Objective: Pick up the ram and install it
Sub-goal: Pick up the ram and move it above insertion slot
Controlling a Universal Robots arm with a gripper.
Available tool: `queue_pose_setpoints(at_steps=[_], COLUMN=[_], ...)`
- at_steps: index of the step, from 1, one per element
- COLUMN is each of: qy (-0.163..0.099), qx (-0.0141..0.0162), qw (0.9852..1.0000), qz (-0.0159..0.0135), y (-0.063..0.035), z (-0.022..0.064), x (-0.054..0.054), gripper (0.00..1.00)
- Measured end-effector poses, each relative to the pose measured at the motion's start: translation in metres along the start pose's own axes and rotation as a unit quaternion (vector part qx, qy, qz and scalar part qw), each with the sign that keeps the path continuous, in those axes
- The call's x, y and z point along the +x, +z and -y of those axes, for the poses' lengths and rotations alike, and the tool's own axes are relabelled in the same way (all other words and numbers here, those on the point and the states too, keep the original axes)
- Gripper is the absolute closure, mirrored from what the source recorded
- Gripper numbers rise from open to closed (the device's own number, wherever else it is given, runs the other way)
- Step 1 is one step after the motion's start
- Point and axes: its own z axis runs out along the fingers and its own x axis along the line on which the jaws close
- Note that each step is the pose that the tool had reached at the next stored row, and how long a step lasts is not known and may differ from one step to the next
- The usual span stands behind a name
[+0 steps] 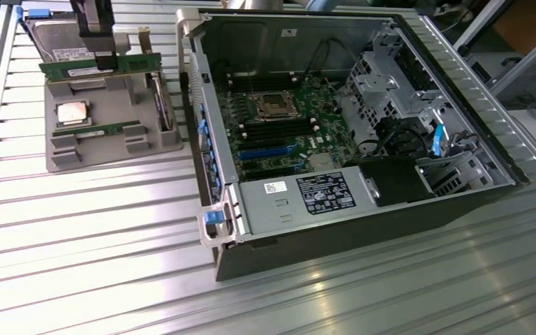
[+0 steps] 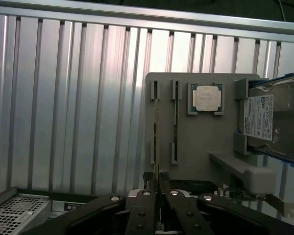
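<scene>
Spanning the scene, a ribbed aluminium table [image 1: 82, 230] carries a grey holder tray [image 1: 109, 157] and an open computer case [image 1: 343, 241]. The gripper [image 1: 107, 61] hangs over the tray, clamped on the ram [image 1: 68, 69]. The tray holds a processor chip [image 1: 72, 112], a second memory stick [image 1: 109, 129] and a hard drive [image 1: 49, 35].

Obstacles, we list: case wall [image 1: 196, 118] standing between ram [image 1: 142, 63] and motherboard [image 1: 278, 132]; black cables [image 1: 325, 52] looping inside the case. Free room, we note: open case top; ribbed table [image 1: 91, 230] beside the case.
</scene>
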Motion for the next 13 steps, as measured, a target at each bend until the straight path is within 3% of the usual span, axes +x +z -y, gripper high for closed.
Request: queue_pose_setpoints(at_steps=[13], qy=[0.0], qx=[-0.0005], qw=[1.0], qz=[-0.0058], y=[-0.0008], z=[0.0302], x=[0.003], gripper=[0.87])
